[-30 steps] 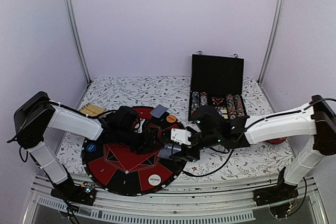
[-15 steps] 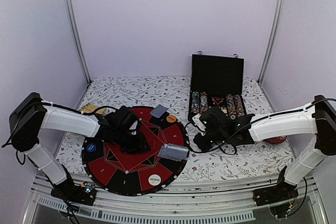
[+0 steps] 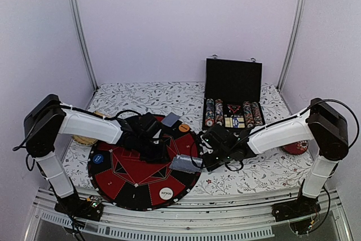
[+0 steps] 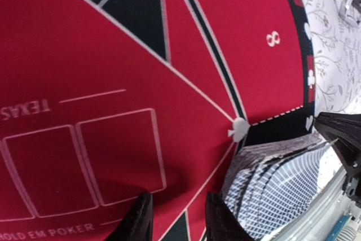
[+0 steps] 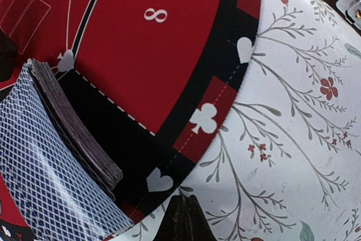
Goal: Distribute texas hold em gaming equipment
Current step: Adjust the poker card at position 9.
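My right gripper is pinched shut on nothing, just off the rim of the poker mat. My left gripper stands partly apart, empty, low over the mat's red centre. The deck of cards lies between them, held by neither.

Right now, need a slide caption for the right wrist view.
Right gripper, shut and empty, at the poker mat's edge beside a splayed deck of blue-backed cards; floral tablecloth beyond.
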